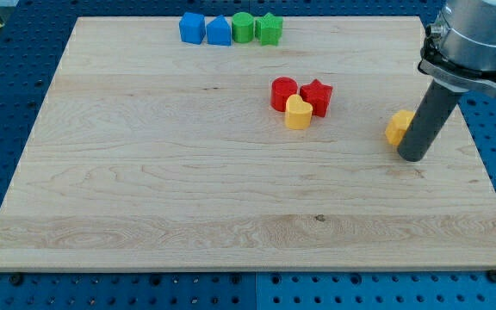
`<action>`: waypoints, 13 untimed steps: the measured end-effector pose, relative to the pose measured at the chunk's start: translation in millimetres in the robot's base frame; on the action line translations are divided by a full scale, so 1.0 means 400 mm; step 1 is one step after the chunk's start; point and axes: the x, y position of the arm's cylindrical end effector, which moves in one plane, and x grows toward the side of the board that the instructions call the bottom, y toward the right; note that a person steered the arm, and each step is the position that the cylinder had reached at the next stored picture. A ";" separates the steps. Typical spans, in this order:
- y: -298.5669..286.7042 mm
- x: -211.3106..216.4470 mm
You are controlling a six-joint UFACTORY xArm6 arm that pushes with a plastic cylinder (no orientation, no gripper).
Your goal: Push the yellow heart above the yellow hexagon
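yellow heart (298,113) sits mid-surface, touching the red round block (283,93) and red star (316,96) just above it; yellow hexagon (398,126) is well to the view's right, half hidden behind my tip (412,158), which rests right beside it on its right; tool is a bare rod, no jaws, so nothing opens or closes or is gripped; step in hand looks like the approach, heart not yet engaged; next move, as I judge it: swing around to the heart's left, push it rightward and up past the hexagon without dragging the red pair; two blue (193,27) (219,31) and two green blocks (243,27) (269,29) line the top edge of the surface (145,198), out of the way
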 end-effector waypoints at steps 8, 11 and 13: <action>-0.436 -0.135; -0.536 -0.157; -0.504 -0.171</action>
